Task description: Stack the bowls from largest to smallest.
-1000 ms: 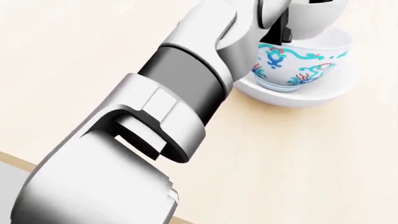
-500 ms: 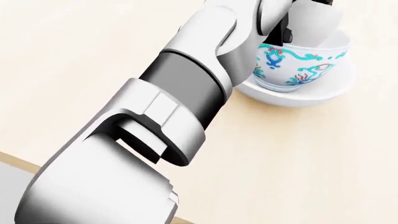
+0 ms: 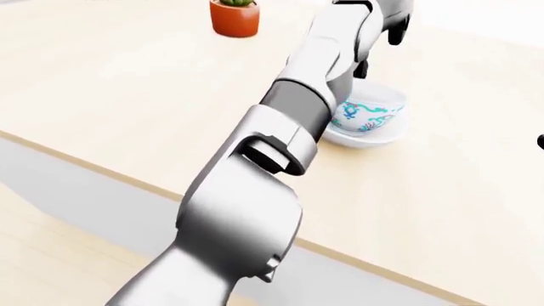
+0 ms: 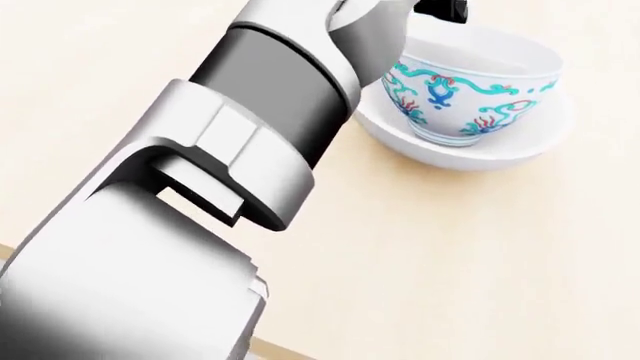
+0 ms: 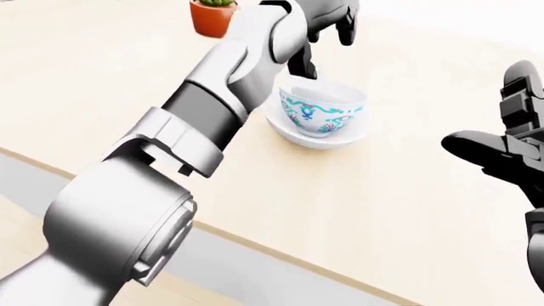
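A painted bowl [image 4: 470, 101] with blue and red patterns sits nested in a wider white bowl [image 4: 520, 150] on the pale wooden table [image 5: 408, 210]. The inside of the painted bowl looks white [image 4: 480, 56]; a separate small bowl sits in it. My left arm reaches across the table, and my left hand [image 5: 326, 50] hovers just above the painted bowl's rim, fingers [image 5: 303, 64] spread and holding nothing. My right hand [image 5: 510, 150] is open and empty at the right edge of the right-eye view, well away from the bowls.
A small plant in an orange pot [image 3: 235, 16] stands on the table, up and left of the bowls. The table's near edge [image 3: 102, 169] runs diagonally across the lower left, with floor below it. My left forearm [image 4: 260, 112] hides much of the head view.
My left hand lowered the small white bowl into the painted bowl, let go and lifted away. The arm has shifted up and left in the head view.
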